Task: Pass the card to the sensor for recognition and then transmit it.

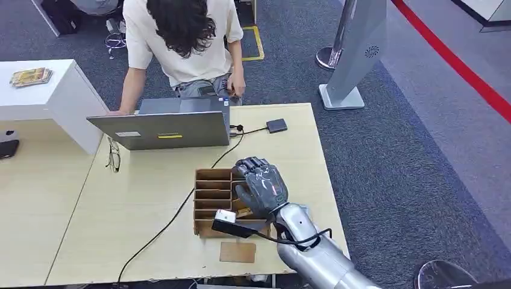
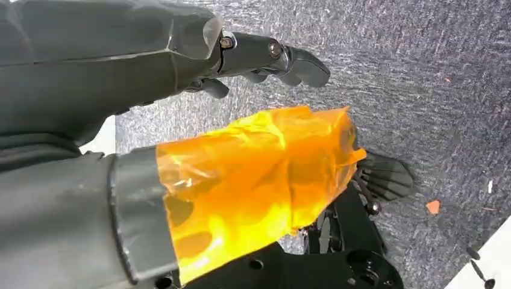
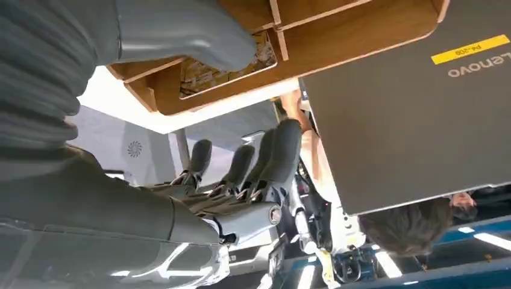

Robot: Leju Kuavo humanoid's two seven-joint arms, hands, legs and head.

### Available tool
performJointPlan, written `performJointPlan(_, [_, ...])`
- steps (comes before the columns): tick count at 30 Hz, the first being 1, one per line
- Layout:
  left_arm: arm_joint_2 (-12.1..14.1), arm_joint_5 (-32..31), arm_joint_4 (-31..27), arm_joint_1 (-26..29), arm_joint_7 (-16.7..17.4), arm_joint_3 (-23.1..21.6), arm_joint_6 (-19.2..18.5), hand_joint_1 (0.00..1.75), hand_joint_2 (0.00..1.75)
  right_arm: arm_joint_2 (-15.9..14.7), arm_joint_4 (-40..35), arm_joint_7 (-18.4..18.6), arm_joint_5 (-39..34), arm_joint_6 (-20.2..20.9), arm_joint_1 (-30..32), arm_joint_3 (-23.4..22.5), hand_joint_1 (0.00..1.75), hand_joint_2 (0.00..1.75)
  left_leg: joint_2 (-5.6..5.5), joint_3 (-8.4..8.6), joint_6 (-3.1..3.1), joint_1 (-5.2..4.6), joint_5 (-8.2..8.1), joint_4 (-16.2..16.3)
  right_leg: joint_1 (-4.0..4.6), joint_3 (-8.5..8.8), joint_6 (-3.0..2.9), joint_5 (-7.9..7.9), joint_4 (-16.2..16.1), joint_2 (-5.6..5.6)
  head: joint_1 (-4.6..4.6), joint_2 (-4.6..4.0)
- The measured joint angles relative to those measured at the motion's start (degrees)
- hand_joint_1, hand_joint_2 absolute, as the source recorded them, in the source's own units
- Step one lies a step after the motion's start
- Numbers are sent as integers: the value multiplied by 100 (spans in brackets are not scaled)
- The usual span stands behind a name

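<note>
A wooden slotted card box (image 1: 211,201) stands near the table's front right. My right hand (image 1: 262,186) hovers over its right-hand compartments, fingers apart and holding nothing. In the right wrist view that hand (image 3: 181,180) has its thumb (image 3: 181,30) close to a patterned card (image 3: 226,66) lying in one compartment of the box (image 3: 337,42); I cannot tell whether they touch. The sensor (image 1: 276,125), a small black square on a cable, lies farther back on the table. A brown card (image 1: 237,252) lies flat at the front edge. My left hand (image 2: 181,120) hangs over carpet, empty, its thumb wrapped in orange tape.
A person (image 1: 181,42) sits behind an open grey laptop (image 1: 169,126) at the table's far side. Glasses (image 1: 113,155) lie left of the laptop. A black cable (image 1: 175,211) crosses the table (image 1: 120,217). A white counter (image 1: 36,90) stands at the left and a grey gate post (image 1: 355,54) at the back right.
</note>
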Motion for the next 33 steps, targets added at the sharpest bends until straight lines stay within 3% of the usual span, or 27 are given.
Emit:
performJointPlan(8, [-22, 41, 0, 0, 7, 31, -20, 0, 0, 33, 201, -9, -28, 9, -82, 7, 98, 175, 0, 0, 0, 0, 0, 0, 0, 0, 0, 0, 0, 0, 2, 0])
performJointPlan(23, [-48, 131, 0, 4, 52, 68, -74, 0, 0, 35, 507, -9, -28, 0, -179, 18, 94, 175, 0, 0, 0, 0, 0, 0, 0, 0, 0, 0, 0, 0, 2, 0])
performJointPlan(24, [-50, 133, -2, 5, 59, 68, -79, 0, 0, 35, 518, -9, -28, 0, -181, 22, 99, 175, 0, 0, 0, 0, 0, 0, 0, 0, 0, 0, 0, 0, 0, 0])
performJointPlan(25, [-52, 138, -2, 6, 59, 68, -81, 0, 0, 35, 531, -9, -28, -4, -185, 26, 115, 175, 0, 0, 0, 0, 0, 0, 0, 0, 0, 0, 0, 0, 2, 0])
performJointPlan(26, [-55, 142, -2, 5, 61, 68, -81, 0, 0, 35, 542, -9, -28, -7, -190, 28, 115, 175, 0, 0, 0, 0, 0, 0, 0, 0, 0, 0, 0, 0, 0, 0])
performJointPlan(27, [-57, 142, -2, 6, 61, 68, -83, 0, 0, 35, 553, -9, -28, -7, -196, 31, 148, 175, 0, 0, 0, 0, 0, 0, 0, 0, 0, 0, 0, 0, 2, 0])
performJointPlan(33, [-85, 151, -2, 7, 68, 70, -83, 0, 0, 35, 592, -9, -31, 0, -238, 37, 161, 175, 0, 0, -1, 0, 2, 0, 0, 0, 0, 0, 0, 0, 2, 0])
